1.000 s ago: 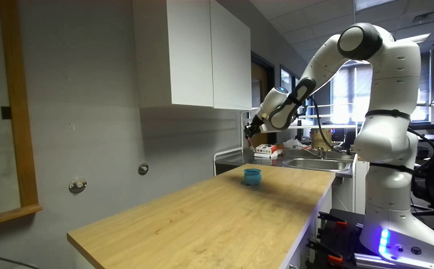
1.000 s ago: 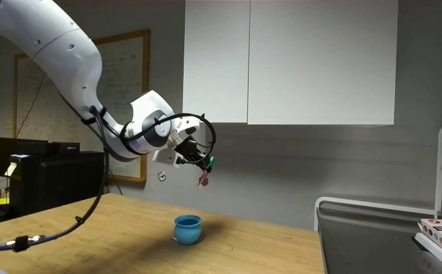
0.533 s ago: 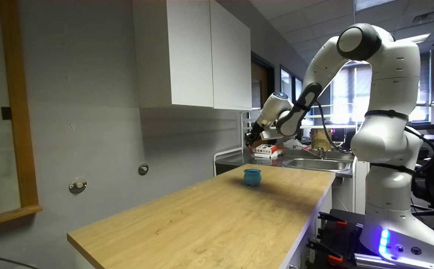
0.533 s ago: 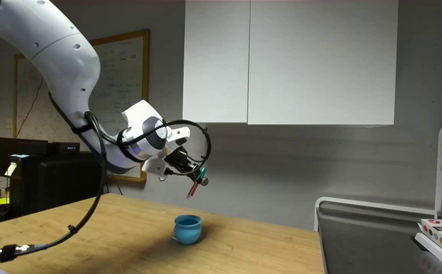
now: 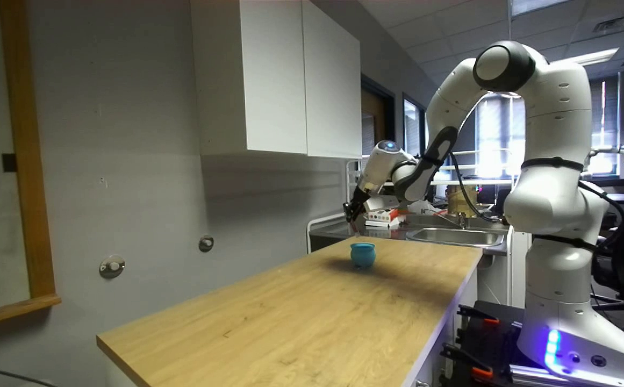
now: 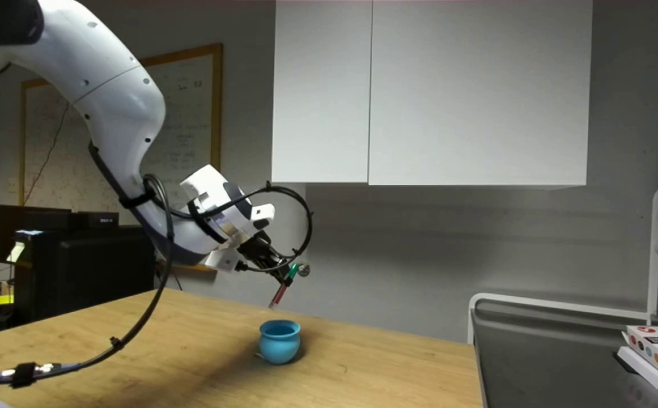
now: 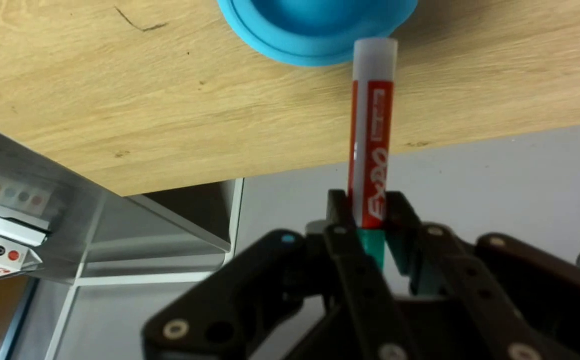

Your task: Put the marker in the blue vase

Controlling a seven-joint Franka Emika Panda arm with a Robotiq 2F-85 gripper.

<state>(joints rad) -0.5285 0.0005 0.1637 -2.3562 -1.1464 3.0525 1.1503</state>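
Tabletop (image 7: 170, 110) below; marker (image 7: 371, 135) legible only in wrist view.

Wht cabinet (image 6: 436, 90) hangs on gray wall (image 6: 408, 255) & red/wht box (image 5: 381, 214) sits nr sink (image 5: 454, 236) w/ faucet (image 5: 461, 219).

One marker (image 7: 372, 130), one blue vase (image 6: 279, 347), one gripper (image 7: 368, 207) with two fingers (image 7: 403, 220), one wooden table (image 5: 290, 317), one wall cupboard (image 6: 431, 93) with two doors (image 5: 274, 80), one sink (image 5: 454, 235), one tap (image 5: 461, 219), two clamps (image 5: 465, 356) and, in an exterior view, one whiteboard (image 6: 191, 130)
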